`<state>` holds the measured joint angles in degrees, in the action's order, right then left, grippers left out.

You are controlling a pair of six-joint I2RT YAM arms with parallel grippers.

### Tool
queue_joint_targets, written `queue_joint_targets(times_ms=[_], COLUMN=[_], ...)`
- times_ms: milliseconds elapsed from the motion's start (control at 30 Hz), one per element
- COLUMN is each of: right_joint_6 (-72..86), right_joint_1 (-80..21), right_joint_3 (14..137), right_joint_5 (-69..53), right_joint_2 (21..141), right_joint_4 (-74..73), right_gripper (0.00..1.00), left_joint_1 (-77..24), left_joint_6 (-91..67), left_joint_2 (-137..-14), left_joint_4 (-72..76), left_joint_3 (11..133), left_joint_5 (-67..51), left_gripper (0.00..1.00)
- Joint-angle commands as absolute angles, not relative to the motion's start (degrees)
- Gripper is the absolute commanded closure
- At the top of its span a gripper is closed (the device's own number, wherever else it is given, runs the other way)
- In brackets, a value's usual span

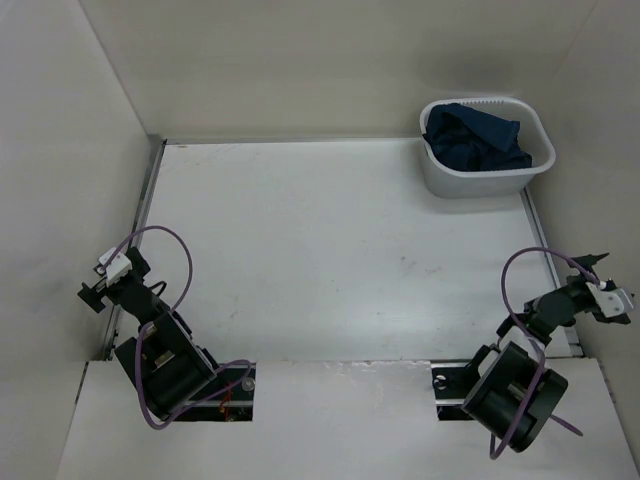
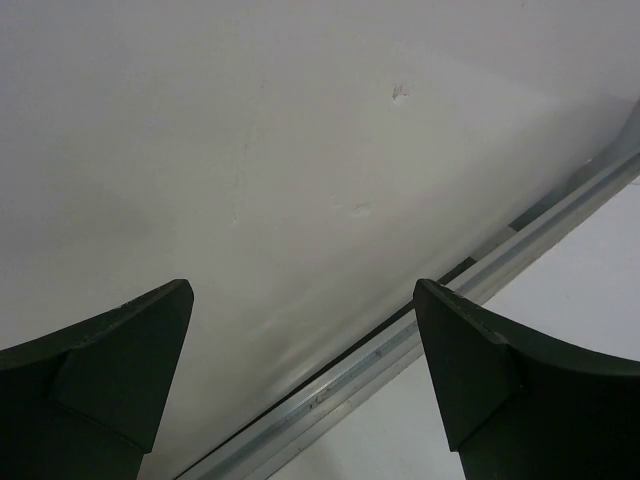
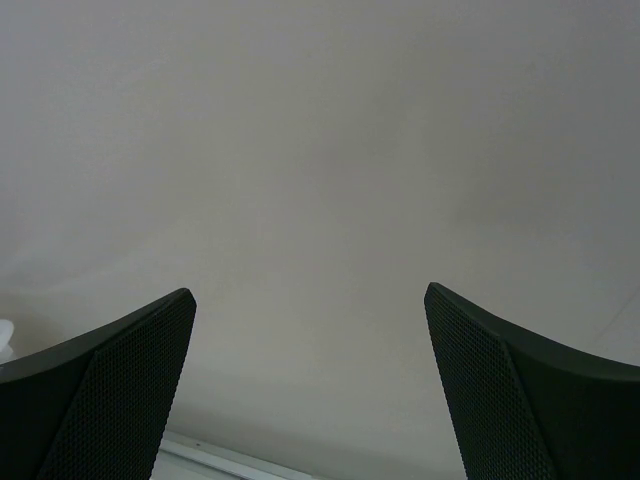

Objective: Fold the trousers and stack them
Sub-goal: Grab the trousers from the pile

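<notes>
my left end effector (image 2: 302, 290) released, near-left corner | my right end effector (image 3: 310, 292) released, near-right corner | crumpled dark navy denim trousers (image 1: 478, 138) heaped in white plastic basket (image 1: 442, 182), far-right corner of worktop (image 1: 330, 260), probably staged for pickup

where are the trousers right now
In the top external view the trousers lie bunched up inside the white basket, which sits at the far right corner of the table.
</notes>
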<state>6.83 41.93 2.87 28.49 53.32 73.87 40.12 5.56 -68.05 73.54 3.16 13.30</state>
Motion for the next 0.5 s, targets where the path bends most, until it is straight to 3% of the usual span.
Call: queue_joint_targets(times_ms=[0,300,367,467], right_joint_6=[7.2,9.7,7.7,-2.2], right_joint_1=[42.1,44.1,44.1,39.7], right_joint_3=[-1.1,-2.3,0.5,5.0], right_joint_5=[28.7,25.9,21.6,10.6], right_joint_2=[51.2,52.9,53.0,43.4], right_joint_4=[80.1,84.4,81.3,73.4], right_gripper=[0.00,0.00,0.00,0.00], left_joint_1=[40.6,40.4,40.4,40.2], left_joint_6=[4.4,4.6,4.6,5.1], left_joint_2=[-68.6,-68.6,-68.6,-67.8], left_joint_4=[85.6,85.7,85.7,85.3], left_joint_3=[1.6,1.6,1.6,2.1], left_joint_5=[13.3,13.4,13.4,12.7], left_gripper=[0.04,0.04,0.04,0.08])
